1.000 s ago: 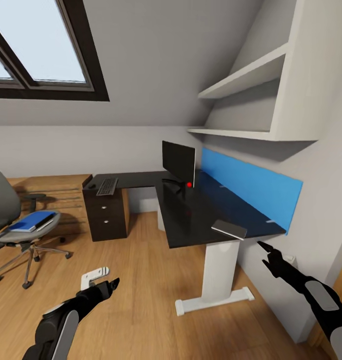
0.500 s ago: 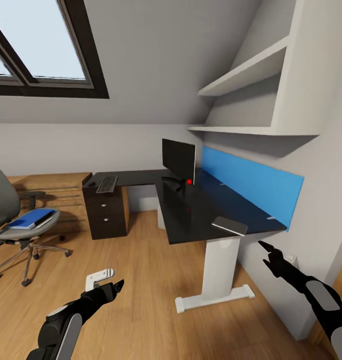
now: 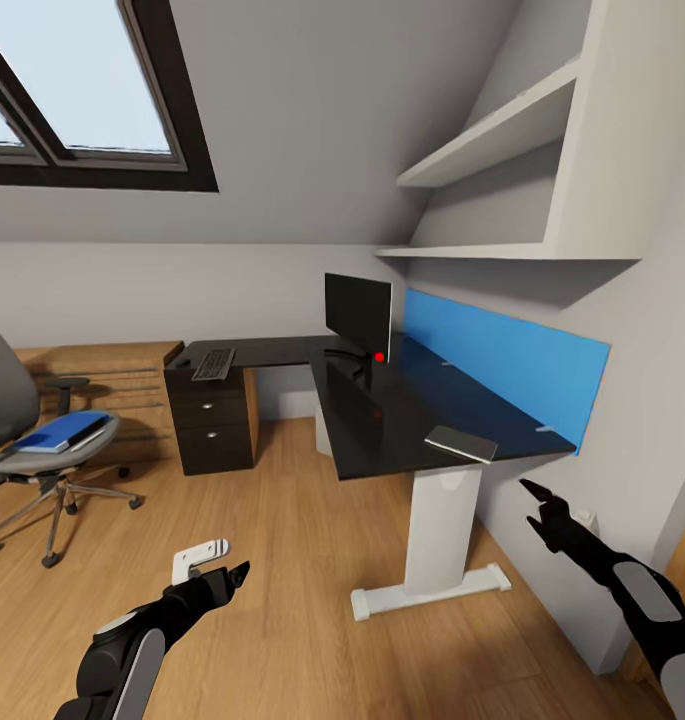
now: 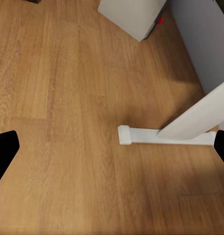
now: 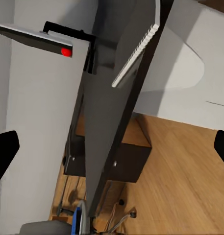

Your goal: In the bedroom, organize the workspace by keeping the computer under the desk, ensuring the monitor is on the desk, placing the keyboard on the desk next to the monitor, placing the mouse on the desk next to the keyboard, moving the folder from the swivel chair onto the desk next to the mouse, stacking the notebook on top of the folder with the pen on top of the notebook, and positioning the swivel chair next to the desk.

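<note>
The view sits slightly lower on the desk (image 3: 382, 420) than a second ago; folder (image 3: 62, 432) on the swivel chair (image 3: 42, 455) at left. Left gripper (image 3: 227, 575) and right gripper (image 3: 535, 497) hang spread, empty.

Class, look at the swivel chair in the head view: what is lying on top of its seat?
On the swivel chair seat lies the blue folder, flat, its white edge showing. Whether anything sits beneath the folder cannot be seen, because the folder covers that part of the seat.
</note>
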Motion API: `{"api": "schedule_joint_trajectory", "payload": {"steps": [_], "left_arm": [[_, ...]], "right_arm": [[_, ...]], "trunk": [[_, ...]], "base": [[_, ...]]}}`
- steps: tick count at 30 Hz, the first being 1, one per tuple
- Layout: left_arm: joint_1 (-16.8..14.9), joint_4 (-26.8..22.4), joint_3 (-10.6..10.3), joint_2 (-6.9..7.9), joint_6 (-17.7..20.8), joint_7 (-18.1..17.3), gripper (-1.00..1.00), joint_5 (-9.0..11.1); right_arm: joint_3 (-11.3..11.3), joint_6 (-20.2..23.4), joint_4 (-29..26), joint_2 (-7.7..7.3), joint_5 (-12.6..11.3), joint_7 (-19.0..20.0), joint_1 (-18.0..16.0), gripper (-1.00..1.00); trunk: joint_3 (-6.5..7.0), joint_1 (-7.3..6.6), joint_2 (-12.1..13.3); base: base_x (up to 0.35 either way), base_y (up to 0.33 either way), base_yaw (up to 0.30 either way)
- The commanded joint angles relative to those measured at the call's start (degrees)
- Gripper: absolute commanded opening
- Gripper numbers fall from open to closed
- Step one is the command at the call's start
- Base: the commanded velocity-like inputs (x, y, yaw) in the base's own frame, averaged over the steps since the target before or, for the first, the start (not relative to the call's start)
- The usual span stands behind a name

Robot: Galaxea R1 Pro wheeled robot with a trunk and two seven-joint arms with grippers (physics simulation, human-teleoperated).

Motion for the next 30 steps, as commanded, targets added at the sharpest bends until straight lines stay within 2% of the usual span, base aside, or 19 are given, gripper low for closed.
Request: {"api": "schedule_joint_trajectory", "payload": {"steps": [1, 4, 7, 11, 16, 20, 26, 27, 30], "left_arm": [[0.0, -0.1, 0.1, -0.04, 0.3, 0.2, 1.0, 0.5], [0.0, -0.1, 0.1, -0.04, 0.3, 0.2, 1.0, 0.5], [0.0, -0.1, 0.1, -0.04, 0.3, 0.2, 1.0, 0.5], [0.0, -0.3, 0.1, -0.03, 0.2, 0.2, 1.0, 0.5], [0.0, -0.3, 0.1, -0.03, 0.2, 0.2, 1.0, 0.6], [0.0, -0.4, 0.1, -0.03, 0.2, 0.2, 1.0, 0.6], [0.0, -0.3, 0.1, -0.03, 0.2, 0.2, 1.0, 0.6], [0.0, -0.3, 0.2, -0.03, 0.2, 0.2, 1.0, 0.6], [0.0, -0.3, 0.2, -0.03, 0.2, 0.2, 1.0, 0.5]], "right_arm": [[-1.0, 0.6, 0.0, 0.04, -3.1, -0.1, 0.0, 1.0], [-1.3, 0.9, 0.0, -0.05, -5.5, -0.1, 0.0, 1.0], [-1.5, 1.6, 0.0, -0.2, -6.3, -0.1, 0.0, 1.0], [-1.8, 5.5, 0.0, -0.35, -7.2, 0.1, 0.0, 1.0], [-2.4, 9.9, 0.0, -0.7, -10.1, 0.2, 0.0, 1.0], [-2.5, 11.1, 0.0, -1.36, -11.5, 0.2, 0.0, 1.0], [-2.6, 11.8, 0.0, -2.4, -12.4, 0.2, 0.0, 1.0], [-2.7, 11.9, 0.0, -2.91, -13.3, 0.2, 0.0, 1.0], [-2.7, 12.0, 0.0, -3.2, -14.1, 0.2, 0.0, 1.0]], "trunk": [[-0.25, 0.22, -0.4], [-0.79, 0.88, -1.7], [-1.33, 1.54, -2.9], [-2.04, 2.42, -4.5], [-2.94, 3.52, -6.5], [-3.66, 4.39, -8.1], [-4.74, 5.71, -10.5], [-4.92, 5.93, -10.9], [-5.28, 6.37, -11.7]], "base": [[0.0, 0.0, 0.0], [0.0, 0.0, 0.0], [0.0, 0.0, 0.0], [0.0, 0.0, 0.0], [0.0, 0.0, 0.0], [0.0, 0.0, 0.0], [0.0, 0.0, 0.0], [0.0, 0.0, 0.0], [0.0, 0.0, 0.0]]}}
